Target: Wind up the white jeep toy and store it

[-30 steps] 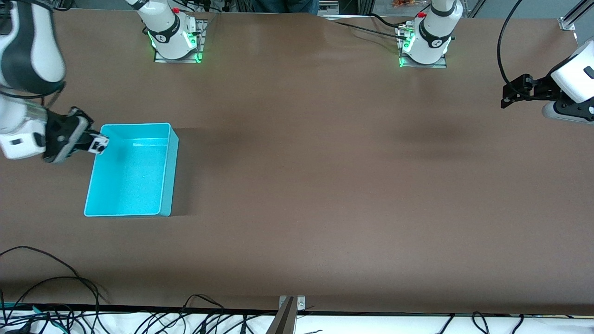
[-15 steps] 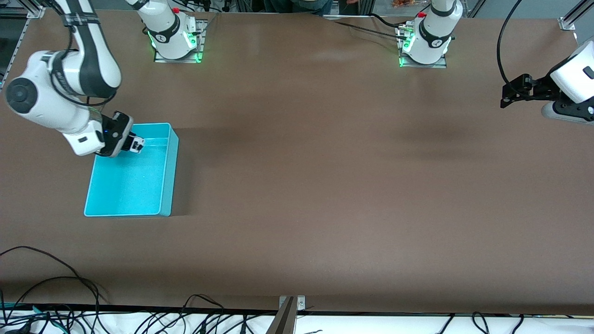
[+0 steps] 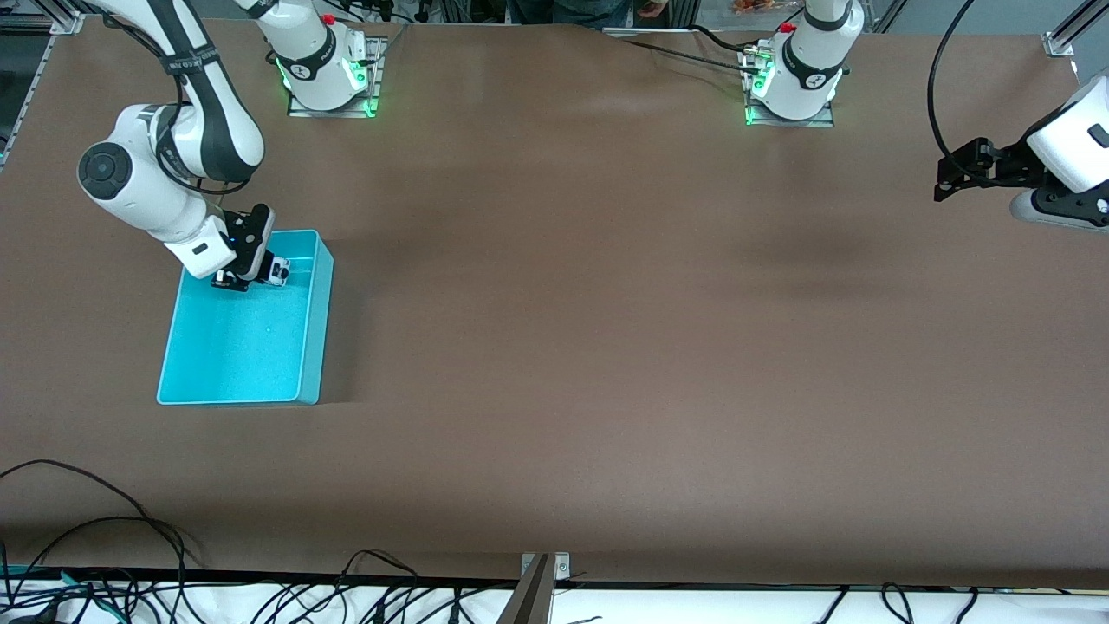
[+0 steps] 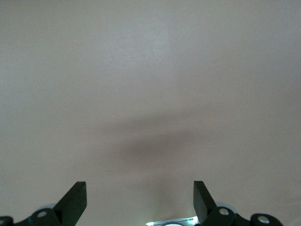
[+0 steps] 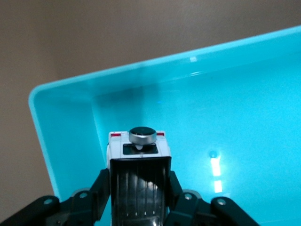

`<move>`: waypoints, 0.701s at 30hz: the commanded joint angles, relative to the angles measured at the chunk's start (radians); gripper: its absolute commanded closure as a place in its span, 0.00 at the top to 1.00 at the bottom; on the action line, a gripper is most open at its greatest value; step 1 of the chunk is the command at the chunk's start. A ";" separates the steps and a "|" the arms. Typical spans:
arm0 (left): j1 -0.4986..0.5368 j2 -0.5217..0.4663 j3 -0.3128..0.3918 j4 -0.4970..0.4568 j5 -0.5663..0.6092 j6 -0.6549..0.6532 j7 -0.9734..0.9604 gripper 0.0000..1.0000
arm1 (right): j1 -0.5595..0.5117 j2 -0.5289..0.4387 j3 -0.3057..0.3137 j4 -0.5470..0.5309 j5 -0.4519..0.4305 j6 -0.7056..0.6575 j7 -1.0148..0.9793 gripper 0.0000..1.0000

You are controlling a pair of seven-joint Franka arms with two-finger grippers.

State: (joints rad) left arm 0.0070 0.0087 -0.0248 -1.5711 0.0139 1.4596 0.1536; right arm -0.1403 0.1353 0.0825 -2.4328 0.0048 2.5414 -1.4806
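My right tool (image 3: 264, 276), clamped on the white jeep toy (image 3: 279, 271), hangs over the cyan bin (image 3: 314, 347) at frame left; my left tool (image 3: 946, 182) waits wide open, upper right.

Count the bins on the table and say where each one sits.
1. The cyan bin sits toward the right arm's end of the table; the right end effector holds the white jeep toy over it.
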 commanded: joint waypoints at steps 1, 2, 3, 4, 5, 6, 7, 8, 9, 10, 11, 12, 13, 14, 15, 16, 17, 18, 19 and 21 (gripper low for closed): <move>0.004 0.014 -0.001 0.031 0.003 -0.025 0.021 1.00 | -0.010 0.033 -0.039 -0.019 -0.017 0.063 -0.091 0.00; 0.002 0.016 -0.003 0.031 0.003 -0.025 0.021 1.00 | -0.010 0.038 -0.044 -0.020 -0.019 0.069 -0.108 0.00; 0.002 0.016 -0.003 0.031 0.001 -0.025 0.021 1.00 | -0.010 0.044 -0.049 -0.020 -0.017 0.075 -0.119 0.00; 0.002 0.017 -0.003 0.031 0.001 -0.025 0.021 1.00 | -0.010 0.047 -0.050 -0.020 -0.017 0.077 -0.124 0.00; 0.002 0.017 -0.004 0.031 0.001 -0.025 0.021 1.00 | -0.010 0.050 -0.050 -0.019 -0.017 0.079 -0.122 0.00; 0.002 0.019 -0.004 0.031 0.001 -0.025 0.021 1.00 | -0.010 0.053 -0.050 -0.019 -0.017 0.077 -0.122 0.07; 0.001 0.019 -0.004 0.031 0.001 -0.027 0.021 1.00 | -0.010 0.055 -0.050 -0.019 -0.017 0.077 -0.122 0.20; 0.001 0.019 -0.004 0.031 0.001 -0.028 0.021 1.00 | -0.010 0.056 -0.050 -0.019 -0.017 0.077 -0.122 0.29; 0.001 0.019 -0.004 0.031 0.001 -0.031 0.021 1.00 | -0.010 0.056 -0.050 -0.019 -0.017 0.076 -0.122 0.40; 0.002 0.019 -0.004 0.031 0.003 -0.036 0.021 1.00 | -0.010 0.058 -0.050 -0.017 -0.017 0.076 -0.119 0.60; 0.002 0.019 -0.004 0.031 0.003 -0.038 0.021 1.00 | -0.009 0.060 -0.049 -0.015 -0.016 0.074 -0.112 0.75; 0.002 0.019 -0.004 0.031 0.001 -0.038 0.021 1.00 | -0.009 0.060 -0.050 -0.014 -0.014 0.073 -0.110 0.76; 0.002 0.019 -0.004 0.031 0.003 -0.038 0.020 1.00 | -0.009 0.060 -0.049 -0.014 -0.014 0.071 -0.110 0.79; 0.002 0.019 -0.004 0.031 0.003 -0.038 0.021 1.00 | -0.009 0.060 -0.049 -0.012 -0.012 0.071 -0.110 0.89; 0.002 0.019 -0.004 0.031 0.001 -0.038 0.021 1.00 | -0.010 0.060 -0.049 -0.011 -0.012 0.069 -0.110 1.00; 0.002 0.019 -0.004 0.031 0.001 -0.038 0.020 1.00 | -0.010 0.058 -0.049 -0.009 -0.012 0.069 -0.110 1.00; 0.001 0.019 -0.004 0.031 0.001 -0.038 0.020 1.00 | -0.010 0.056 -0.049 -0.006 -0.011 0.068 -0.112 1.00; 0.001 0.022 -0.004 0.031 0.003 -0.039 0.020 1.00 | -0.010 0.052 -0.050 -0.003 -0.008 0.068 -0.112 1.00; 0.001 0.023 -0.004 0.031 0.001 -0.039 0.021 1.00 | -0.010 0.046 -0.050 0.003 -0.006 0.060 -0.110 1.00; 0.002 0.022 -0.004 0.031 0.003 -0.039 0.020 1.00 | -0.010 0.029 -0.050 0.027 0.000 0.018 -0.104 1.00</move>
State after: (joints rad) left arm 0.0069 0.0148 -0.0272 -1.5711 0.0139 1.4457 0.1537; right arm -0.1440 0.1983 0.0300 -2.4361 0.0042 2.6091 -1.5894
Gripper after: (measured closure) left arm 0.000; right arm 0.097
